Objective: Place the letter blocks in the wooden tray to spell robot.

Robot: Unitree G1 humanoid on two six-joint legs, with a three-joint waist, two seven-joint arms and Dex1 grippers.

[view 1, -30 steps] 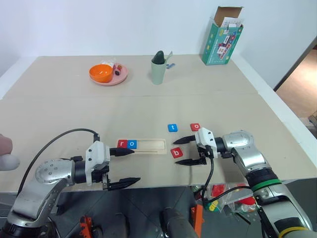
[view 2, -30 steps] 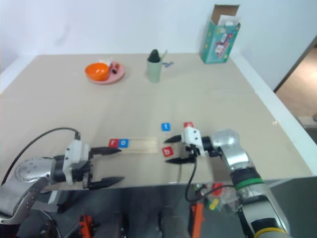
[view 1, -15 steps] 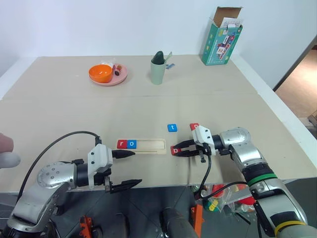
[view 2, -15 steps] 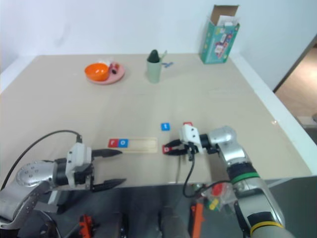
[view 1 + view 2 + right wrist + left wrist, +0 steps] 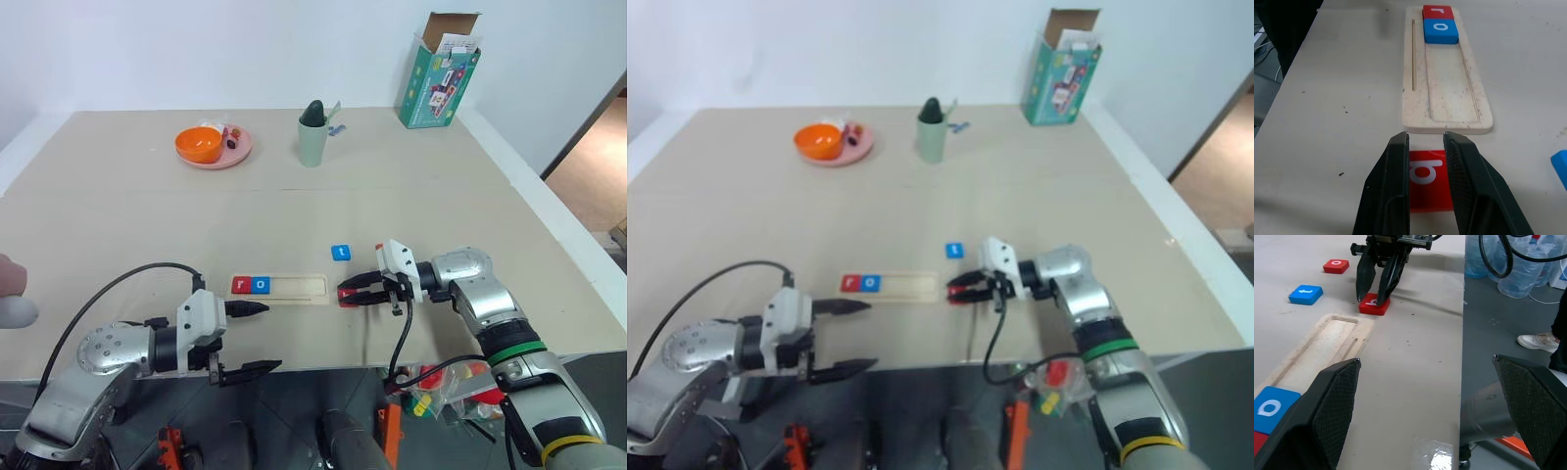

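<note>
I count five letter blocks on my feeds. Two already sit in the wooden tray (image 5: pixel 294 285), side by side at its left end: the red r (image 5: pixel 241 285) outermost and a blue o (image 5: pixel 261 285) touching it, with the rest of the slot bare. The other three lie on the table (image 5: pixel 147 215) to the right of the tray. The red b (image 5: pixel 1428 180) rests just off the tray's right end, and my right gripper (image 5: pixel 345 294) has its two black fingers (image 5: pixel 1393 196) drawn in close on that tile; the fingertips press down on its face or edges with a strip of the white letter showing between them, and the tile still lies flat on the table. The blue t (image 5: pixel 340 253) lies a little farther back, apart from the tray. The second o, a red o (image 5: pixel 1335 266), lies beyond the right gripper, seen from my left wrist camera. My left gripper (image 5: pixel 255 338) hangs at the near table edge, below the tray's left end, fingers spread wide and holding nothing. At the far side I count one pink plate (image 5: pixel 230 155) carrying one orange bowl (image 5: pixel 199 144), one green cup (image 5: pixel 313 139) and one open teal carton (image 5: pixel 438 78).
</note>
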